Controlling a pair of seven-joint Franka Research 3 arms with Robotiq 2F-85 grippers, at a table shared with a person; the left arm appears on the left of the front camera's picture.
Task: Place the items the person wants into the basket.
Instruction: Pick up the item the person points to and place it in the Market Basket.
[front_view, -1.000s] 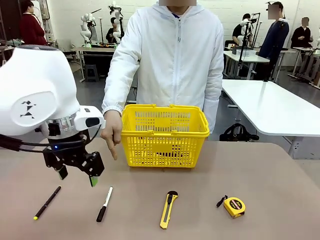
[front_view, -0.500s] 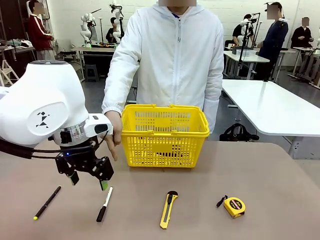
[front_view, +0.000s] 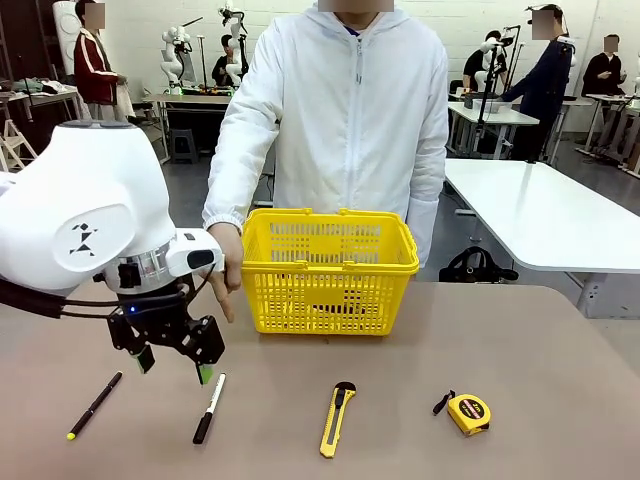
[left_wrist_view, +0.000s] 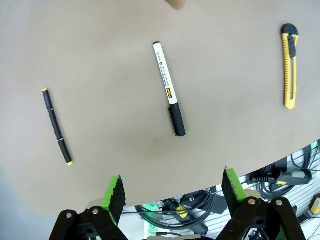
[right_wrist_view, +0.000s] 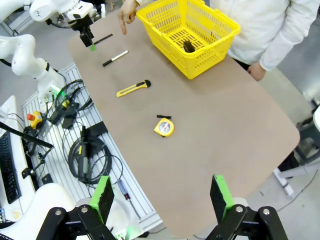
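Marker (front_view: 209, 408): white body, black cap, flat on table (front_view: 520, 350) between black pen (front_view: 94, 405) and knife (front_view: 337, 418). Left gripper (front_view: 176, 366) hangs near its white end, jaws wide, empty. Beyond: person's hand (front_view: 224, 268) pointing down, yellow basket (front_view: 330, 270).

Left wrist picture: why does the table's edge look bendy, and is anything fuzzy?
Left wrist view: the wide lens bows the table edge into a curve near the bottom, while the marker and the black pen look sharp, with no glare. Front view: soft, even light, and the table's far edge looks straight.
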